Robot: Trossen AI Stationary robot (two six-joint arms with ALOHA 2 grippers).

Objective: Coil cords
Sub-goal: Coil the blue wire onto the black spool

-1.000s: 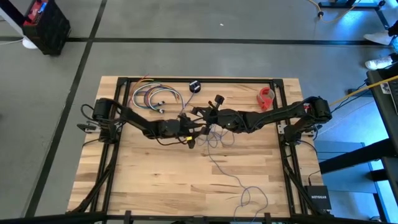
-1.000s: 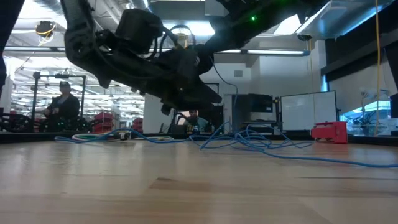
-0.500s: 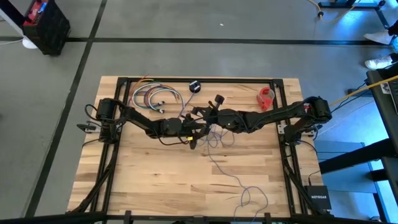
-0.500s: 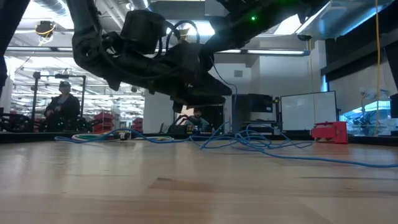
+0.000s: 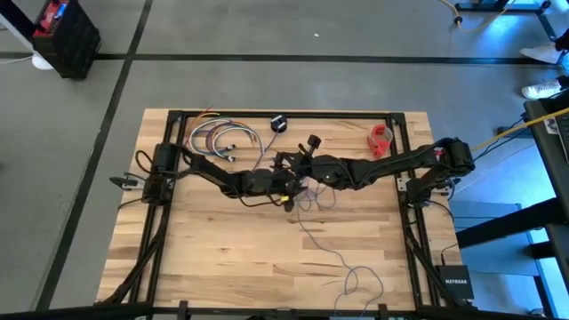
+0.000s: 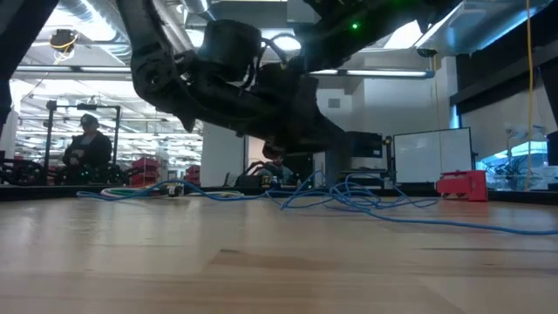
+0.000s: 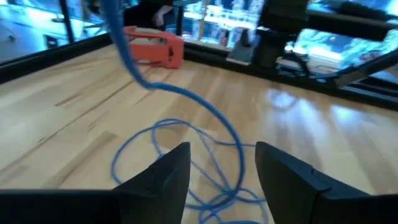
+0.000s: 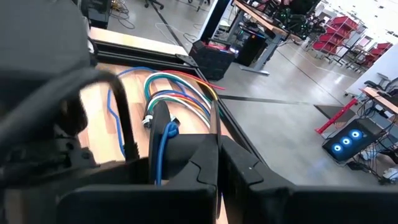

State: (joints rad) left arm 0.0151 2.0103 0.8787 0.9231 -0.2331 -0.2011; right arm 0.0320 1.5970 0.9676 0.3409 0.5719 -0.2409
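The thin cord (image 5: 313, 238) runs from tangled loops (image 7: 186, 149) at the table's middle to more loops near the front edge. It looks blue in the low and wrist views. Its black round spool (image 5: 278, 123) lies by the far edge. My right gripper (image 5: 281, 161) hangs shut above the middle loops, and a strand (image 7: 127, 50) rises toward it. My left gripper (image 5: 290, 196) stands open and low beside it, with its fingers (image 7: 168, 171) on either side of the loops (image 6: 349, 197), which lie on the wood. My right gripper has blue strands of the cord (image 8: 165, 142) at the ends of its shut fingers; the dark fingers hide how it holds them. It reaches in nearly level from the table's right side. The cord hangs slack from it down to the loops on the table.
A bundle of thicker multicoloured cables (image 5: 220, 138) lies at the far left, and a small red object (image 5: 380, 140) at the far right. The near half of the table holds only the cord's trailing length. People show in the room behind (image 6: 87, 139).
My left gripper has moved low over the table toward its right edge, in under my right gripper and up to the cord loops, and has stayed open. My right gripper and the cord have kept still.
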